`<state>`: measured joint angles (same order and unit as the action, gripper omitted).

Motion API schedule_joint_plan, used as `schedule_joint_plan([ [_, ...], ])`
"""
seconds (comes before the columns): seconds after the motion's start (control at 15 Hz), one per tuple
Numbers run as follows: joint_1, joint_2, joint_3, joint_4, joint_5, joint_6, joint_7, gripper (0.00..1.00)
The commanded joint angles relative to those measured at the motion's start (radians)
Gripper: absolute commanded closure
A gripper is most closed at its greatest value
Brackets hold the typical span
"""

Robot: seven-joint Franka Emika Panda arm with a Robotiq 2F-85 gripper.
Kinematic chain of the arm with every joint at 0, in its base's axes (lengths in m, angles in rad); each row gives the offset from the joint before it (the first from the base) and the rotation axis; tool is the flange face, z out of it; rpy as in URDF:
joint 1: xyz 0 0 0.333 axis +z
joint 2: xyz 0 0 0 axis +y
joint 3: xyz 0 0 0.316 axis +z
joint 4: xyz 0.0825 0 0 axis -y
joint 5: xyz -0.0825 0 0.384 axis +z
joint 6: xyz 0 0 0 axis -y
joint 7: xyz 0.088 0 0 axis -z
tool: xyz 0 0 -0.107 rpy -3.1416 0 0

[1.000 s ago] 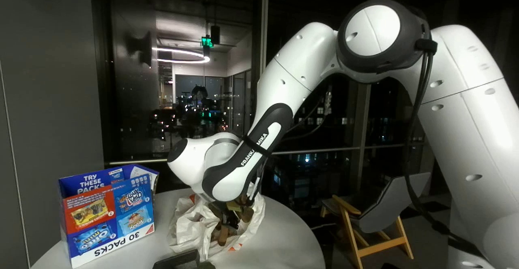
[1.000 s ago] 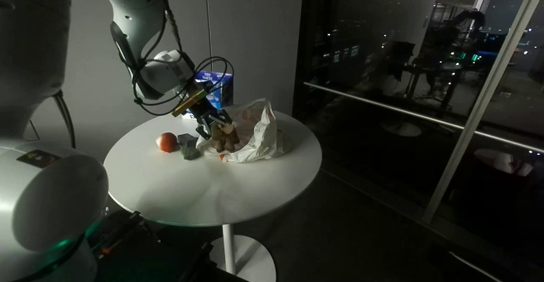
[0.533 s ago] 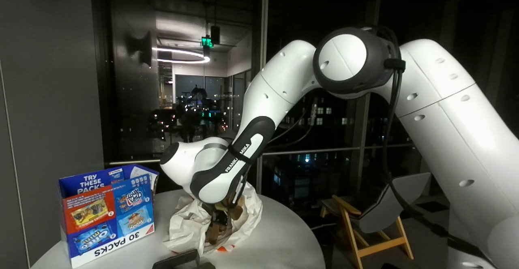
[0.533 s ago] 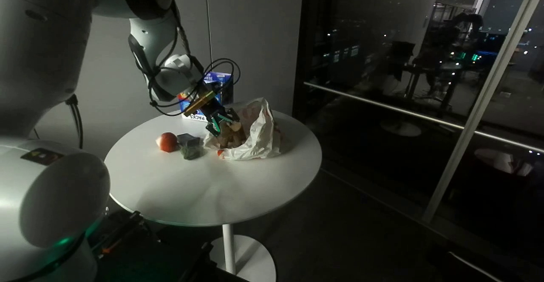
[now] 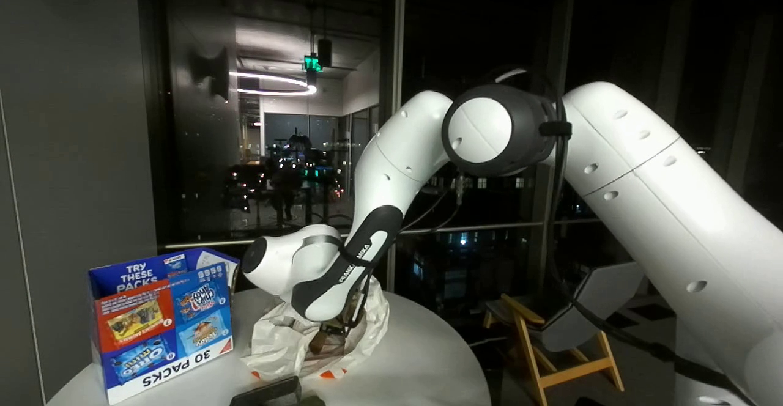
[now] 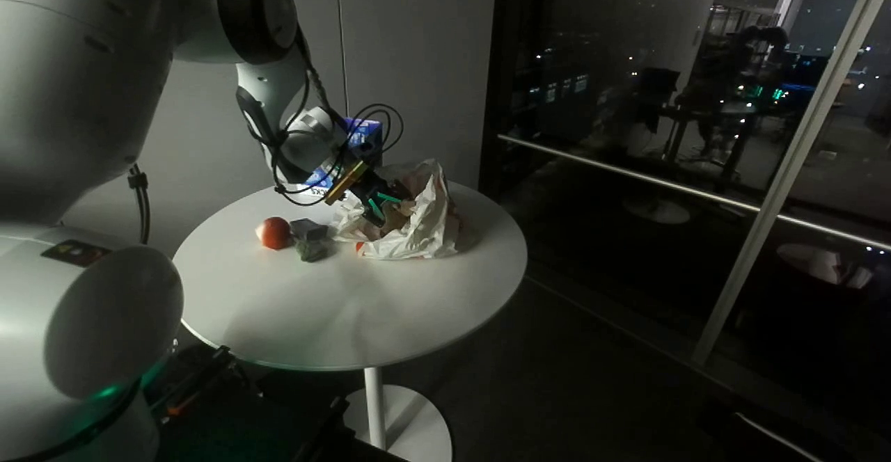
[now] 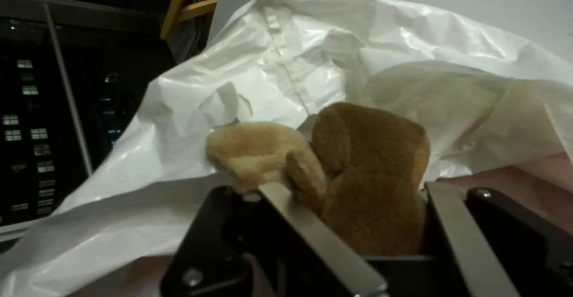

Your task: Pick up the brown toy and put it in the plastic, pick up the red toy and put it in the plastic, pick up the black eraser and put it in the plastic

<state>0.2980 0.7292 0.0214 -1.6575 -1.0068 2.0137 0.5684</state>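
The brown plush toy [image 7: 371,154] sits between my fingers, at the mouth of the white plastic bag [image 7: 309,33]. My gripper [image 7: 357,188] is shut on its body; a paler limb bulges over one finger [image 7: 309,225]. In an exterior view the gripper [image 6: 388,204] reaches into the bag [image 6: 435,218], and part of the toy [image 6: 395,219] shows below it. The red toy [image 6: 273,232], round and orange-red, stands on the table. The black eraser [image 6: 307,229] lies beside it, and shows in an exterior view [image 5: 269,391] at the bottom edge.
A blue snack box [image 5: 162,326] stands on the round white table [image 6: 313,316] behind the bag. A small green thing [image 6: 310,249] lies against the eraser. A wood-framed chair [image 5: 538,363] is beyond the table's edge.
The arm has moved forward and lower, carrying the brown toy deeper into the bag. The bag has shifted slightly. The red toy and eraser have stayed put.
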Motion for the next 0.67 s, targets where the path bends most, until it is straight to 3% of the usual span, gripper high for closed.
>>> schedule_joint_plan([
  [0.0,0.005,0.033,-0.018,0.031,-0.041,0.004,0.024,0.73],
  [0.07,-0.001,0.029,-0.011,0.021,-0.032,0.005,0.009,0.73],
  [0.2,-0.007,-0.01,0.008,-0.023,-0.009,0.008,-0.015,0.6],
  [0.6,0.016,-0.217,0.056,-0.214,0.0,-0.034,-0.051,0.14],
])
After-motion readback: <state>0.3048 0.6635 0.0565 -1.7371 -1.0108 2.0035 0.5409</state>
